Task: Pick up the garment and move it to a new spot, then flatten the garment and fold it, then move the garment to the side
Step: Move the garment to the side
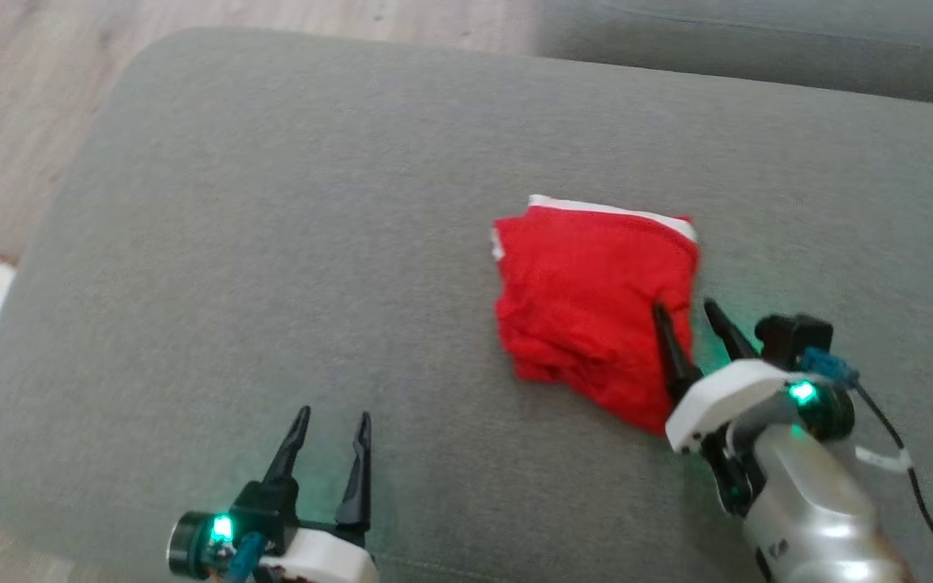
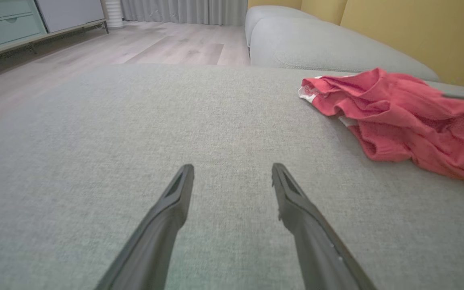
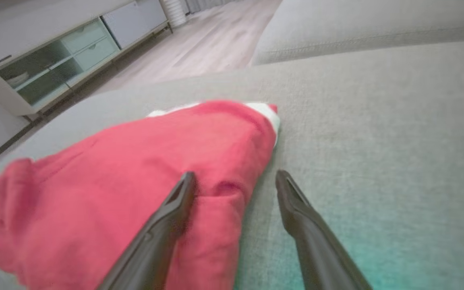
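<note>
The garment [image 1: 588,300] is a red cloth with a white band, folded into a rough square on the grey sofa cushion [image 1: 272,243]. It appears at the right of the left wrist view [image 2: 401,117] and across the lower left of the right wrist view [image 3: 135,177]. My right gripper [image 1: 683,314] is open at the garment's near right edge, one finger over the red cloth and the other over bare cushion [image 3: 235,179]. My left gripper [image 1: 333,421] stands open over bare cushion well to the garment's left, nothing between its fingers [image 2: 232,169].
The cushion's rounded left edge drops to a pale wooden floor [image 1: 21,97]. A second grey cushion [image 1: 758,40] lies beyond at the top right. A low cabinet with drawers [image 3: 63,56] stands across the floor. A yellow wall [image 2: 417,32] backs the sofa.
</note>
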Robot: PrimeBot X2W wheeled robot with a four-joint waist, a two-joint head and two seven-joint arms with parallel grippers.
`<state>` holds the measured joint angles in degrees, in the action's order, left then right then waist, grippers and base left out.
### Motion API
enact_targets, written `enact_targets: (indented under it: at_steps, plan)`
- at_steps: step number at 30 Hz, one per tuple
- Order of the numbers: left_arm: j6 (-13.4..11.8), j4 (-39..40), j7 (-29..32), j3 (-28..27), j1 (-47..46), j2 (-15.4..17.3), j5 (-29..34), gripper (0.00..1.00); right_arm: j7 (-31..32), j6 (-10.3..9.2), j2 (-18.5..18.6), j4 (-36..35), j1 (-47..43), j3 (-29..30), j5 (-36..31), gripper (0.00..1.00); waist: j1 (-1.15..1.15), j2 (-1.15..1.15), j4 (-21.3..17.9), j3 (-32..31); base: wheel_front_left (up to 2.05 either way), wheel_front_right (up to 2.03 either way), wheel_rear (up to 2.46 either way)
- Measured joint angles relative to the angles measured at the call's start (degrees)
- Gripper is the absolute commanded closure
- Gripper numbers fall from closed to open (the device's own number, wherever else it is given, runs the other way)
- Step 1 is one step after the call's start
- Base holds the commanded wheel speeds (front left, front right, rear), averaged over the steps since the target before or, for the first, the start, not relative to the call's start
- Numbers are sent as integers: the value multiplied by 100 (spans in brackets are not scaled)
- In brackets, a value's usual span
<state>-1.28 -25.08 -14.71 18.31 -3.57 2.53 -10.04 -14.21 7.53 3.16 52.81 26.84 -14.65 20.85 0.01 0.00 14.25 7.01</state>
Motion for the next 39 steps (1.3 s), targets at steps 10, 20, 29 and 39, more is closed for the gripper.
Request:
enact_targets:
  at_steps: [10,20,29,39]
  plan:
    - [30,-14,0,-53,52,3,0,0,-41,0,-11,586,209,299,91,100,0,0,181,94,0,0,0]
    - [92,123,1,-119,14,12,59,0,-41,0,-3,-341,-93,142,153,100,-1,0,-1154,-37,0,0,0]
    - [136,124,0,81,-469,14,53,0,-41,0,3,-478,-93,-250,346,100,-1,0,-2650,7,0,0,0]
    - [238,-46,0,257,-620,11,83,0,-41,0,5,-564,-34,-656,698,100,0,0,-3797,386,0,0,0]
